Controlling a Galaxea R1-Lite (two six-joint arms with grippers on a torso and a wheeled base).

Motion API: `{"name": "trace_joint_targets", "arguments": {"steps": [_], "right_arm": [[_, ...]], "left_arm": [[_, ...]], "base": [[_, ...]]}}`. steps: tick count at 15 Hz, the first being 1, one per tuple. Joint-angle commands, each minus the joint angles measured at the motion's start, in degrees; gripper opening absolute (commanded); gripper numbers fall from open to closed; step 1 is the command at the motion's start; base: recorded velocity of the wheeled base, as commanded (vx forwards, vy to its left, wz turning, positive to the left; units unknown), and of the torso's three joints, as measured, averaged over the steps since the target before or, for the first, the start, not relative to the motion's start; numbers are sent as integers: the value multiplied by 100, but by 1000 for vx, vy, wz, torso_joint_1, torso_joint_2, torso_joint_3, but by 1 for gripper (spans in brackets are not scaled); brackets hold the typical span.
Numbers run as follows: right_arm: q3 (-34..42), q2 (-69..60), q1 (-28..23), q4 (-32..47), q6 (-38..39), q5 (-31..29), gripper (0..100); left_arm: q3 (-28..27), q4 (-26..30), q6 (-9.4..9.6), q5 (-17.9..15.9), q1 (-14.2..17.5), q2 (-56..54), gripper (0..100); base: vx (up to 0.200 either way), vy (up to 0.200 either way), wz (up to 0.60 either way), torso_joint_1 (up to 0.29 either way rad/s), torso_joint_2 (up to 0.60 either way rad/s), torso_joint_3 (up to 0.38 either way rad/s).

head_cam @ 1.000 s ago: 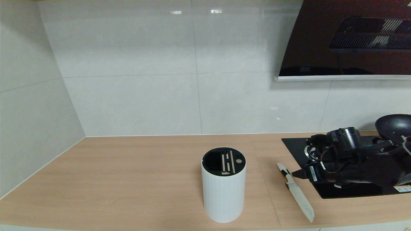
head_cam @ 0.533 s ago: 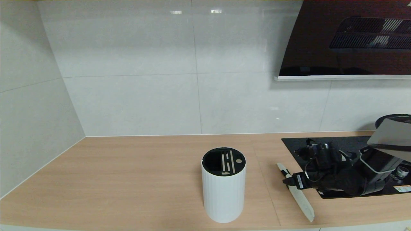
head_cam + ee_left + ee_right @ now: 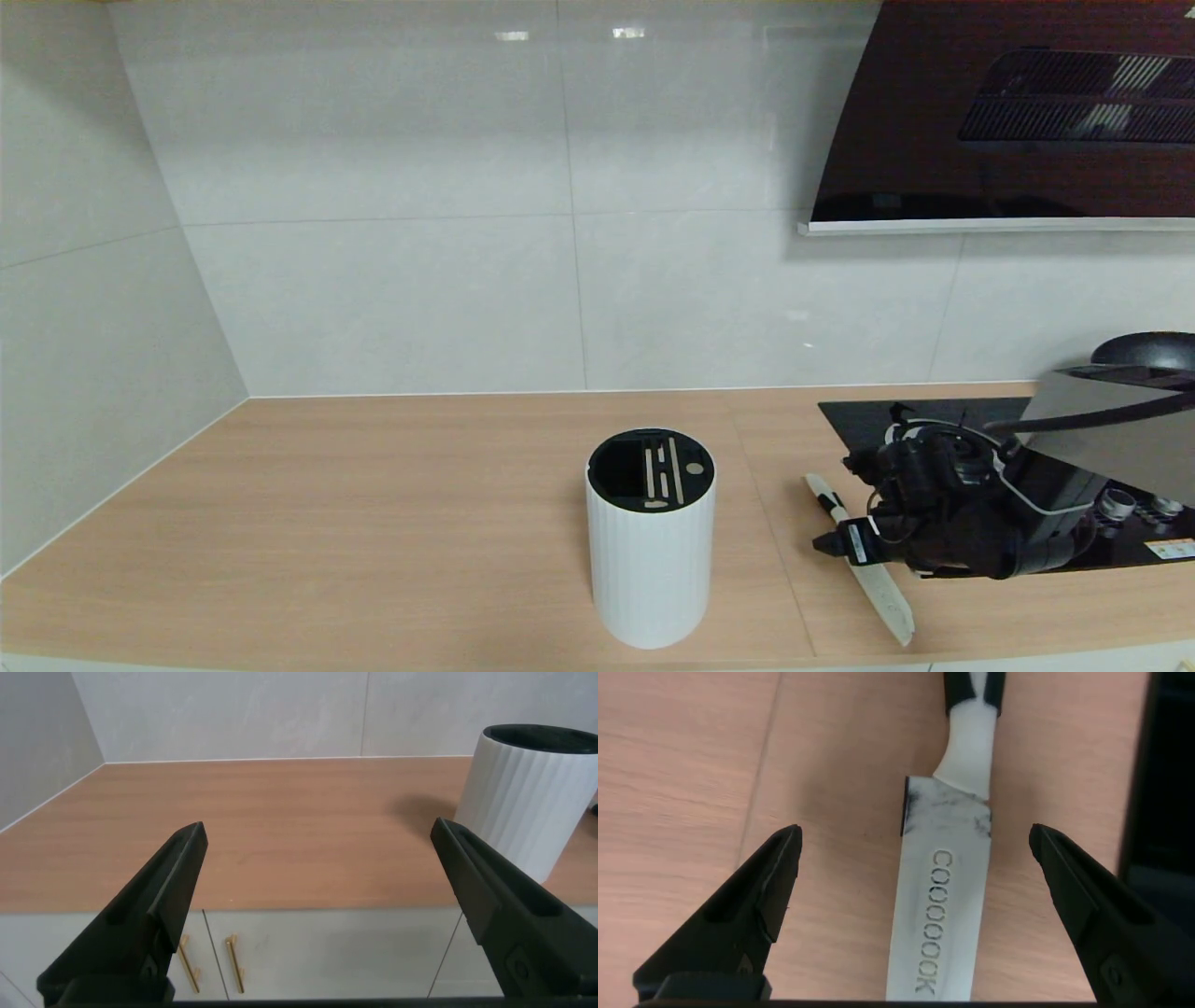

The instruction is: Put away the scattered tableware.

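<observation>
And the right arm has come down! A second ago it sat back over the black cooktop at the right edge of the head view. Now the right gripper has dropped forward and low, right onto the line of the knife in the lower right of the frame.

The knife hasn't budged. It lies flat on the wooden surface, handle toward the wall and blade toward the near edge, just beside the cooktop.

The wrist camera tells the story: the right gripper has its fingers spread wide, one on each side of the white blade near where it meets the handle. They grip nothing, and I can't tell whether they touch the surface yet.

So the approach looks done, and the squeeze is the likely next beat.

The white ribbed holder stands unmoved in the lower middle, its slotted black top waiting, well apart from the knife.

The left gripper hangs in front of the surface's near edge, its fingers just as wide and carrying nothing, with the holder at the right of its picture.
</observation>
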Motion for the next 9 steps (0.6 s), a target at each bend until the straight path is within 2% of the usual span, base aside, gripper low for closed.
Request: {"name": "trace_joint_targets", "arguments": {"steps": [1, 9], "right_arm": [[-65, 102, -2, 2, 2, -12, 100], [-320, 356, -55, 2, 38, -205, 100]], "left_arm": [[0, -2, -1, 0, 0, 0, 100], [0, -2, -1, 0, 0, 0, 100]], "base": [[0, 0, 0, 0, 0, 0], [0, 0, 0, 0, 0, 0]]}}
